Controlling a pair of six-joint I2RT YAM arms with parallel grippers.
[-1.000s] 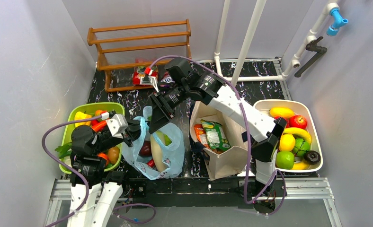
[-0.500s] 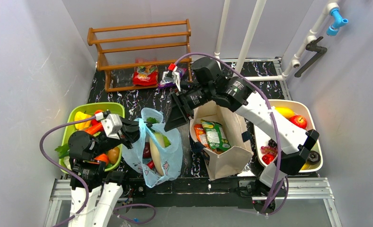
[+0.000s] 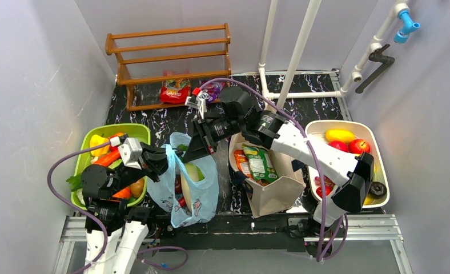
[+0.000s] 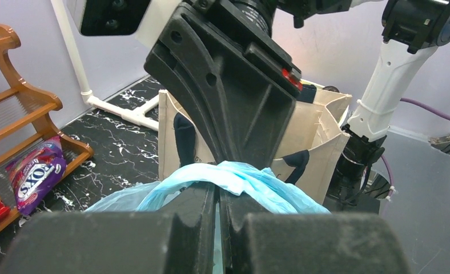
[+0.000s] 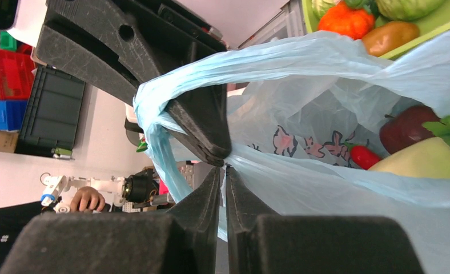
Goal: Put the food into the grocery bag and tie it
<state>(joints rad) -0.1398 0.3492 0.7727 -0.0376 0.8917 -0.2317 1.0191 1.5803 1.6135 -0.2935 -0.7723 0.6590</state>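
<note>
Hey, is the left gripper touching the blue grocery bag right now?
Touching. The left wrist view shows the left gripper shut on a bunched strip of the grocery bag, blue plastic emerging between its fingertips.

- Right gripper swings right toward the canvas tote half a second ago, then back left. It now sits at the grocery bag handle, tip to tip with the left gripper.
- Its jaws, apart a second ago, are now nearly together, pinching blue plastic.
- The bag bunches up, with a narrower mouth and a taller, slimmer body.
- The right elbow moves out over the white basket and now covers fruit that was visible before.
</note>
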